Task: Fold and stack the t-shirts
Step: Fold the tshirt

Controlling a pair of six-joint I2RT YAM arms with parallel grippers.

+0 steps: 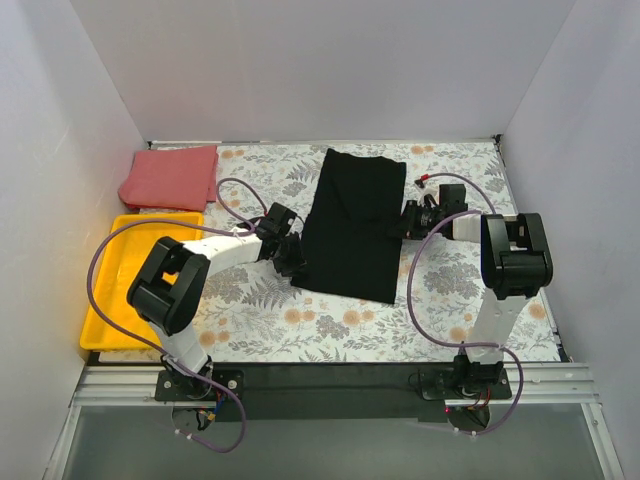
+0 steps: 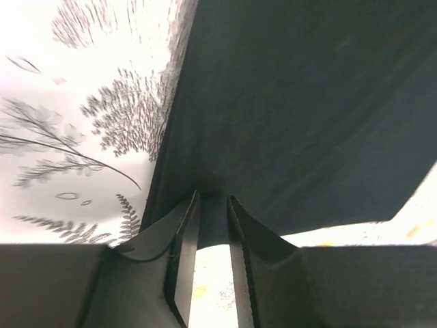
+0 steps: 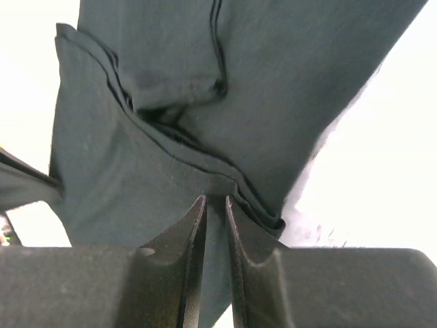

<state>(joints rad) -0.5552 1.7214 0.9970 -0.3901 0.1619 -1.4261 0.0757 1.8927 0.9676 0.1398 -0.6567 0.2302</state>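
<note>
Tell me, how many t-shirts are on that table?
2. The black t-shirt lies in the middle of the floral cloth; the coral-red t-shirt sits folded at the far left corner. More could be hidden beneath them.

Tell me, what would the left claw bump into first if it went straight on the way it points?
The black t-shirt: the left claw is just over its edge, so it would likely push straight into that cloth.

I count 2 shirts total: 1 black t-shirt (image 1: 352, 225), 1 coral-red t-shirt (image 1: 170, 177). Also 1 yellow tray (image 1: 105, 325), 1 floral cloth (image 1: 330, 320). My arms: 2, w/ 1 tool ea.: left tool (image 1: 293, 262), right tool (image 1: 405, 222).
</note>
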